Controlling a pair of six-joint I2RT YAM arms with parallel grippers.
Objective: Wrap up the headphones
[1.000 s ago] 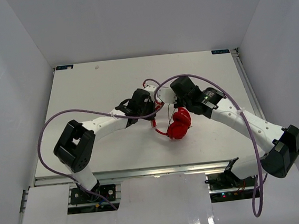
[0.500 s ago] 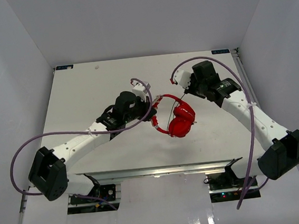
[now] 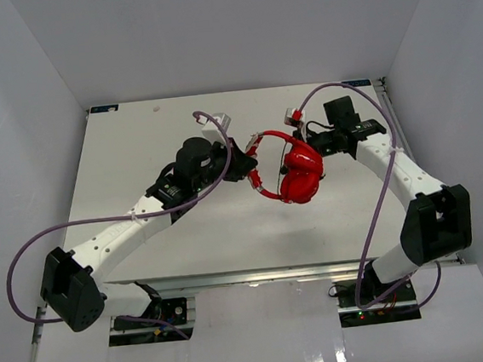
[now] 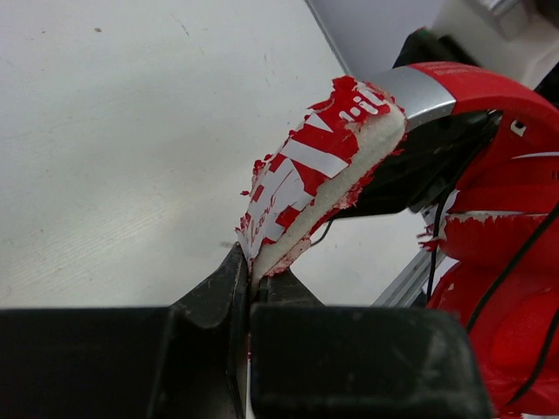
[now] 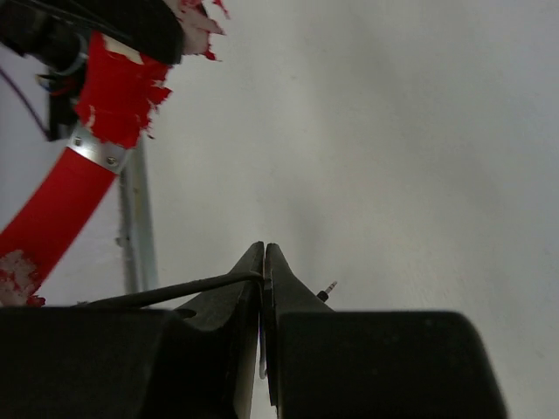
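The red headphones (image 3: 296, 174) hang above the table's middle right, cups together and headband (image 3: 269, 134) arching to the left. My left gripper (image 3: 244, 165) is shut on the headband's worn red-and-white padding (image 4: 306, 188), with the red cups (image 4: 507, 262) to its right. My right gripper (image 3: 313, 145) reaches in under the cups and is shut on the thin black cable (image 5: 157, 292) close to its plug (image 5: 327, 288). The red headband (image 5: 61, 209) shows at the upper left of the right wrist view.
Purple arm cables (image 3: 210, 120) loop over both arms. A metal rail (image 3: 250, 274) runs along the table's near edge and another along its right edge (image 3: 394, 123). White walls close in the table on three sides.
The left gripper has carried the headphones right and toward the back. The right gripper has swung out to the right, then come in under the cups holding the cable.
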